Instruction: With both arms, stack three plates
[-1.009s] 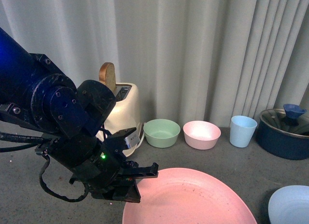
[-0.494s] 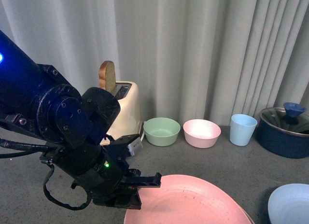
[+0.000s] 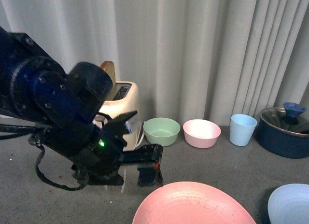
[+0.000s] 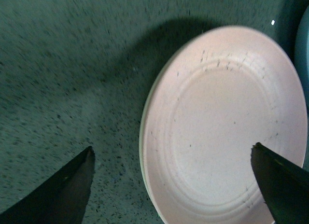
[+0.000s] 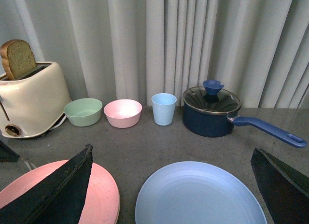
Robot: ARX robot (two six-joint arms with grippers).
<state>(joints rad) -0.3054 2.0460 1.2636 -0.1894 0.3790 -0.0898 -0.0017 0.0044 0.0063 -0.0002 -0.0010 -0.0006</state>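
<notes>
Sitting seemingly atop a cream-white round plate (image 4: 143, 137), the wide matte pink plate (image 3: 193, 204) was on the grey tabletop (image 3: 231, 161), light blue matte plate (image 5: 200, 195) just beside. Left gripper (image 4: 171, 147) and right gripper (image 5: 171, 149) hung released, empty. Next, probably: right grips blue's rim.

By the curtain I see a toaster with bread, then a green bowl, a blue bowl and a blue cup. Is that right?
Not quite: the second bowl is pink, not blue; the right wrist view shows it. The toaster with bread, the green bowl and the blue cup stand as you say.
</notes>
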